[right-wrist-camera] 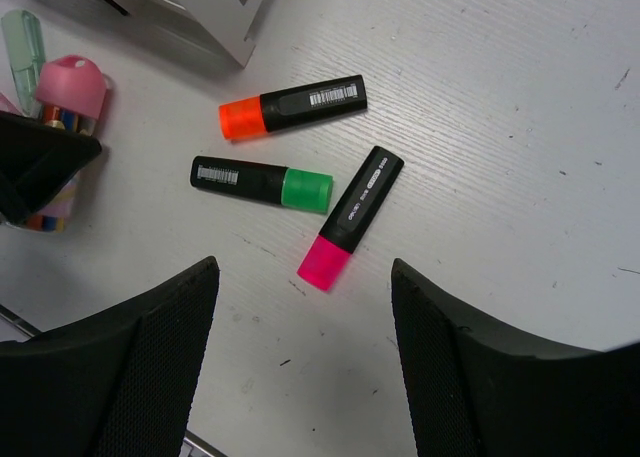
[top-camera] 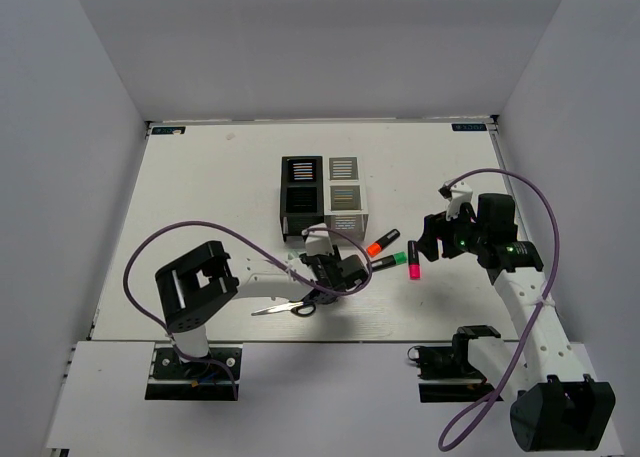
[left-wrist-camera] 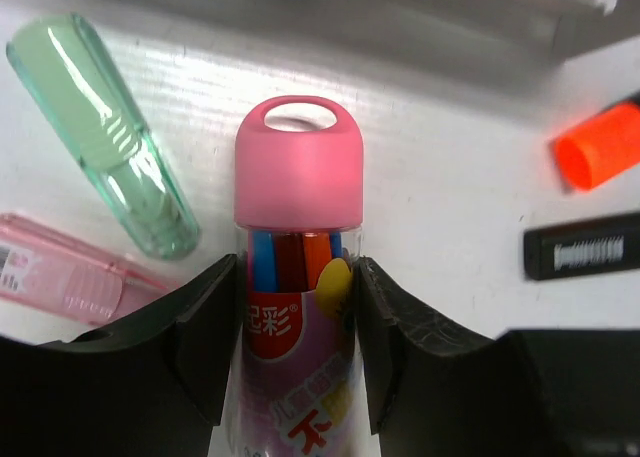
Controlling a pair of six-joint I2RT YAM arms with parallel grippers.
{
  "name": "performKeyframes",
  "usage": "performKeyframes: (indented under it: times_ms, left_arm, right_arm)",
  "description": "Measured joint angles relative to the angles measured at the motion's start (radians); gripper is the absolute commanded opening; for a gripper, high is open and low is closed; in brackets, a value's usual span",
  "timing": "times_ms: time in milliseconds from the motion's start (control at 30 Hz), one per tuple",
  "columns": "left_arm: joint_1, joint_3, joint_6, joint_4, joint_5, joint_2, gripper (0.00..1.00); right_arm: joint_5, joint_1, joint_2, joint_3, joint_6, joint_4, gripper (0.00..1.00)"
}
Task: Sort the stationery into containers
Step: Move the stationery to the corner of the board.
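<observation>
Left wrist: left tool (left-wrist-camera: pixel 298 277) flanks pink tube (left-wrist-camera: pixel 298 177).

The top external camera looked down from high above and behind the near edge, far enough back to take in the whole white tabletop (top-camera: pixel 200 177) and the cluster of four square slatted boxes (top-camera: pixel 322 197). The left wrist camera sat low and very near, facing forward past the left hand (left-wrist-camera: pixel 298 277), so the pink-capped clear cylinder tube (left-wrist-camera: pixel 298 177) filled mid-frame. The right wrist camera hung higher, tilted down past the right hand (right-wrist-camera: pixel 303 277) onto the tabletop. All three views shared the orange-capped black highlighter (right-wrist-camera: pixel 290 105). The right wrist view also caught that tube and the left hand at its left edge.
</observation>
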Motion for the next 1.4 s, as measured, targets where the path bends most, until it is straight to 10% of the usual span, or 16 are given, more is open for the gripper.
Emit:
performKeyframes:
  times_ms: [633,1400]
  left_arm:
    - [0.002,0.061,0.03,-0.241,0.242,-0.023,0.67]
    - [0.063,0.1,0.153,-0.264,0.448,-0.008,0.64]
  right_arm:
    - [0.0,0.0,-0.019,0.006,0.003,-0.004,0.72]
    - [0.004,0.0,-0.02,0.007,0.002,-0.004,0.72]
